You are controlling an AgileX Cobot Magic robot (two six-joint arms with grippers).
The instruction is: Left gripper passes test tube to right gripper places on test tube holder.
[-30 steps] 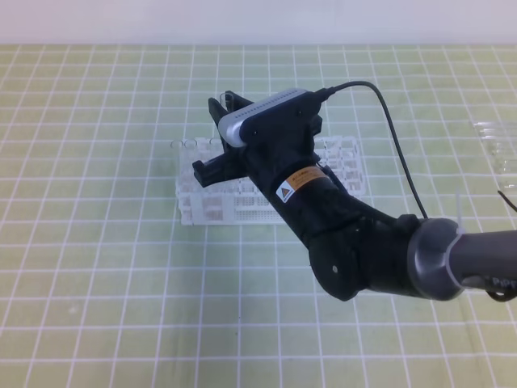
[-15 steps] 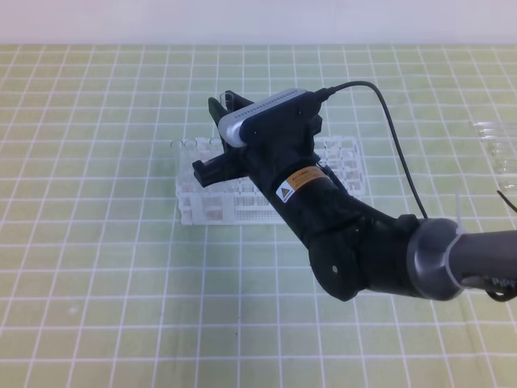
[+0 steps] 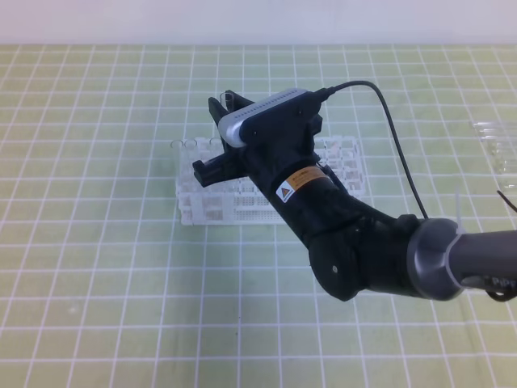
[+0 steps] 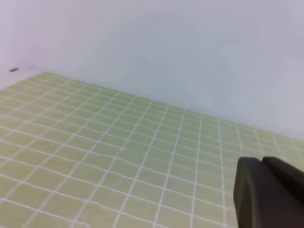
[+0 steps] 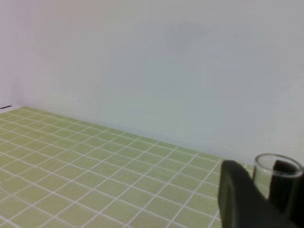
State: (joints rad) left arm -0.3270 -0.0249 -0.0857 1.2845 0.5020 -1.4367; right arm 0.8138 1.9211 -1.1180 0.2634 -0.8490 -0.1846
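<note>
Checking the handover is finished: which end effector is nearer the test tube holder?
Right. The right end effector hangs directly over the test tube holder, gripping the test tube. The left end effector is absent from the overhead view, shut over bare mat.

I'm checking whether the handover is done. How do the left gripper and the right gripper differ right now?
The right gripper holds the test tube between its fingers, its open rim showing; the left gripper is shut and holds nothing. The right gripper hangs over the test tube holder in the high view; the left gripper is absent from that view, with only green grid mat near it. Both are black two-fingered claws.
</note>
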